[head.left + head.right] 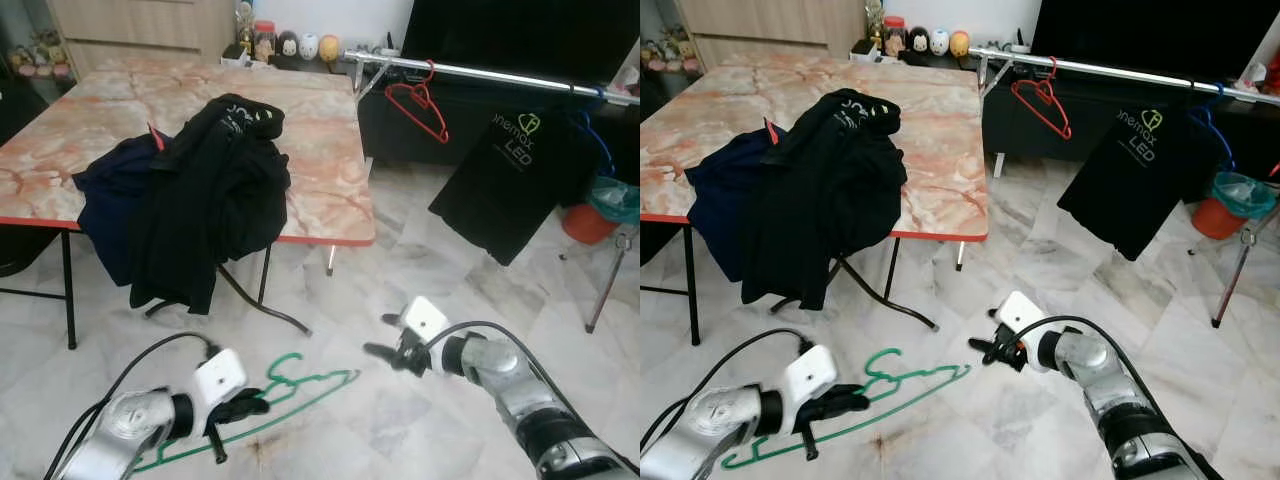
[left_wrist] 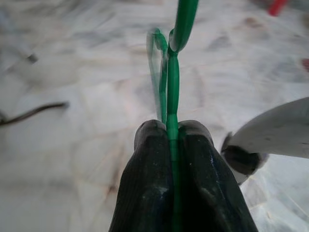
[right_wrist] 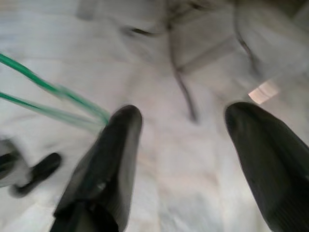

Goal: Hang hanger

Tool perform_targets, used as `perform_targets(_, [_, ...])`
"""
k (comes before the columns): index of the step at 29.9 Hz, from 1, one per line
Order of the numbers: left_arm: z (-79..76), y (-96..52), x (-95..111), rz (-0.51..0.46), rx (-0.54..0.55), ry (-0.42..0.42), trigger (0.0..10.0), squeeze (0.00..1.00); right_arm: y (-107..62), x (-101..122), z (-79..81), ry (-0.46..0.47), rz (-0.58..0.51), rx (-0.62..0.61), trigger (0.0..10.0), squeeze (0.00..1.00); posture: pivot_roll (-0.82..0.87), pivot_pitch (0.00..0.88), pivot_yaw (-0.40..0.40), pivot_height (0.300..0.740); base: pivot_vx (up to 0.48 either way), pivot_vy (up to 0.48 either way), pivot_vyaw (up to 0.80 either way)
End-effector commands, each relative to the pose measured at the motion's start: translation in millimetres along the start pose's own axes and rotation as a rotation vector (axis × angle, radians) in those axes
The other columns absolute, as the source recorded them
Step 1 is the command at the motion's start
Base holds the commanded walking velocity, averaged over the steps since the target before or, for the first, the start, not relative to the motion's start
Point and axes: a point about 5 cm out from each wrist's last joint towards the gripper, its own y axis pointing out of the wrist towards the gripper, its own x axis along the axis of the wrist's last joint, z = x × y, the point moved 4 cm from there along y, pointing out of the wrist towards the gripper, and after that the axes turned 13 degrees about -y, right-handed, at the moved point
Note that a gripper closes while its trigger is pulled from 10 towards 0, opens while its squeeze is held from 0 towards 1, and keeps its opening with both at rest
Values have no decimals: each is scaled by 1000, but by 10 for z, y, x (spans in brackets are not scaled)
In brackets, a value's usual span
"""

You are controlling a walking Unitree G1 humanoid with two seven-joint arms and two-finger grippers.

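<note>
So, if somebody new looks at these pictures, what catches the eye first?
Probably the green hanger well above the marble floor, pinched in the left gripper, with the open right gripper beside its tip. Next, the heap of dark clothes on the table, and the red hanger on the rail.

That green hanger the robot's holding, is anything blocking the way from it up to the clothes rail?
Nothing visible does. The left gripper holds the green hanger well above the floor, and open tiles lie between it and the rail. The red hanger and black shirt already hang there, with bare rail between them.
</note>
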Motion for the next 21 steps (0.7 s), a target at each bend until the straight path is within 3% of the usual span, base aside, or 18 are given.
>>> perform_targets(1, [89, -15, -119, -24, 93, -44, 10000, 0, -7, -140, -39, 96, 45, -119, 10000, 0, 68, 0, -115, 740, 0, 0, 0])
perform_targets(4, [322, -84, -485, -31, 352, -153, 10000, 0, -1, -425, 131, 249, 134, -255, 10000, 0, 70, 0, -110, 740, 0, 0, 0])
perform_targets(7, [415, -144, -765, -15, 492, -266, 10000, 0, -11, -609, 277, 337, 212, -317, 10000, 0, 68, 0, -108, 740, 0, 0, 0])
perform_targets(8, [416, -170, -894, 12, 531, -292, 10000, 0, -24, -681, 354, 373, 237, -329, 10000, 0, 69, 0, -107, 740, 0, 0, 0])
perform_targets(9, [416, -170, -894, 12, 531, -292, 10000, 0, -24, -681, 354, 373, 237, -329, 10000, 0, 69, 0, -107, 740, 0, 0, 0])
perform_targets(11, [409, -261, -1215, 51, 647, -447, 10000, 0, -94, -906, 565, 479, 330, -374, 10000, 0, 63, 0, -104, 740, 0, 0, 0])
perform_targets(12, [409, -261, -1215, 51, 647, -447, 10000, 0, -94, -906, 565, 479, 330, -374, 10000, 0, 63, 0, -104, 740, 0, 0, 0])
perform_targets(14, [367, -376, -1528, 97, 774, -586, 10000, 0, -209, -1153, 836, 569, 445, -404, 10000, 0, 60, 0, -101, 740, 0, 0, 0])
perform_targets(17, [350, -403, -1602, 108, 805, -614, 10000, 0, -244, -1214, 911, 597, 474, -413, 10000, 0, 60, 0, -101, 740, 0, 0, 0])
perform_targets(19, [290, -459, -1770, 135, 880, -687, 10000, 0, -335, -1357, 1138, 630, 552, -407, 10000, 0, 69, 0, -101, 740, 0, 0, 0])
perform_targets(21, [257, -473, -1841, 151, 908, -713, 10000, 0, -361, -1391, 1244, 656, 558, -401, 10000, 0, 69, 0, -101, 740, 0, 0, 0])
